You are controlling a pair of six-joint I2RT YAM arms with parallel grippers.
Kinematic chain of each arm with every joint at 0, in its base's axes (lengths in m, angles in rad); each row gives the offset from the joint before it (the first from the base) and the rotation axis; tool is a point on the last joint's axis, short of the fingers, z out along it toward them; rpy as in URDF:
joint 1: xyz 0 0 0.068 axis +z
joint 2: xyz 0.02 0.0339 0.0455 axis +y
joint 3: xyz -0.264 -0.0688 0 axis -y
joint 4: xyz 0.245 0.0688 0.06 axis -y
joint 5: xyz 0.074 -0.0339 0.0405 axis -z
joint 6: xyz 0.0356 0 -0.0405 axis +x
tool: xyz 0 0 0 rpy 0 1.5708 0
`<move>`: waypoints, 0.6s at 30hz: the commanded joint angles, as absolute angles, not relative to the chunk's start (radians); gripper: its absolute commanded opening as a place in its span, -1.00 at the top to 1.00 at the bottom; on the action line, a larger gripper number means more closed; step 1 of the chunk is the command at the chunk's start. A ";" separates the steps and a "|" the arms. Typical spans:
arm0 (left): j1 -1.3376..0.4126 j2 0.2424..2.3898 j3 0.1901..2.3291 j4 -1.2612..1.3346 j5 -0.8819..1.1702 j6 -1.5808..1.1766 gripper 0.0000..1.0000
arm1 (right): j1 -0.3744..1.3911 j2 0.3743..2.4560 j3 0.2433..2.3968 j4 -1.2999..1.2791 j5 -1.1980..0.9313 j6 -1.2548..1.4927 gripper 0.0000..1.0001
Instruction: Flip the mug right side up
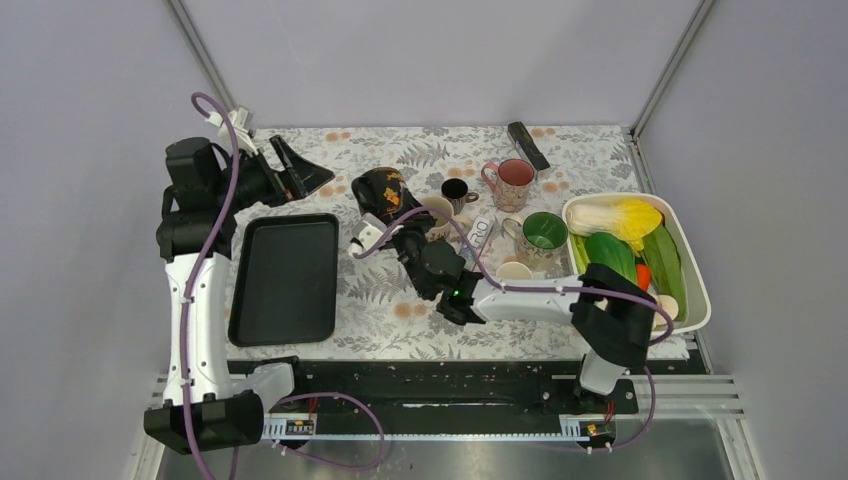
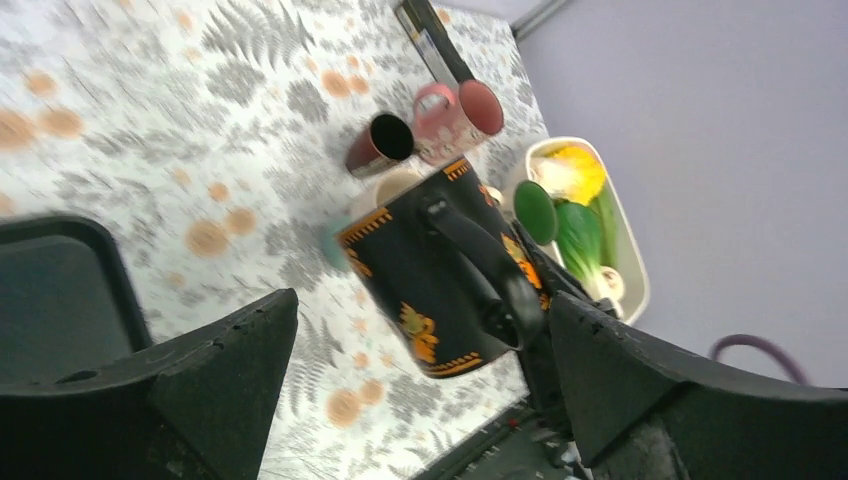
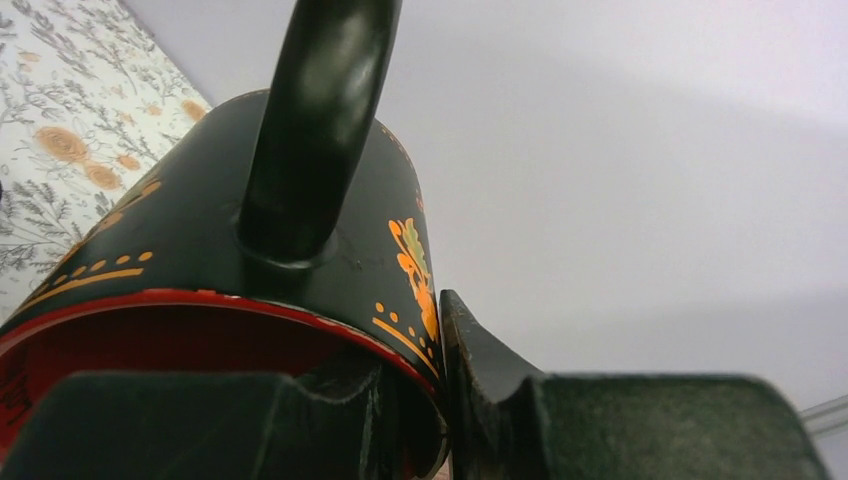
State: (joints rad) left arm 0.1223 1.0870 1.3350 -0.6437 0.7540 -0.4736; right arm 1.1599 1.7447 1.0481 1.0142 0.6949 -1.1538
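The mug (image 1: 380,189) is black with orange patterns and a red inside. It hangs tilted on its side over the middle of the floral table. My right gripper (image 1: 398,224) is shut on its rim. In the right wrist view one finger sits inside the mug (image 3: 200,220) and the other finger (image 3: 485,370) presses on the outer wall, with the right gripper (image 3: 428,335) pinching the rim and the handle pointing up. My left gripper (image 1: 297,172) is open at the back left, apart from the mug. In the left wrist view the mug (image 2: 430,280) shows beyond the wide-spread left gripper (image 2: 422,305).
A black tray (image 1: 285,275) lies at the left. Behind and right of the mug stand a small dark cup (image 1: 455,190), a pink mug (image 1: 515,180), a green mug (image 1: 543,232) and a beige cup (image 1: 437,208). A white basin (image 1: 695,270) of vegetables is at the right edge.
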 commanded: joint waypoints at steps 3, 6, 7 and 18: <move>0.197 1.057 1.436 -0.672 0.775 -0.179 -0.98 | 1.147 1.512 1.172 0.579 0.649 -0.854 1.00; 0.201 1.058 1.434 -0.689 0.728 -0.055 -0.98 | 1.146 1.459 1.314 0.104 0.593 -0.627 1.00; 0.201 1.062 1.429 -0.704 0.711 -0.016 -0.98 | 1.143 1.451 1.370 -0.129 0.560 -0.554 1.00; 0.202 1.043 1.155 -0.695 0.599 0.220 -0.98 | 1.074 1.502 1.533 -1.028 0.094 -0.079 1.00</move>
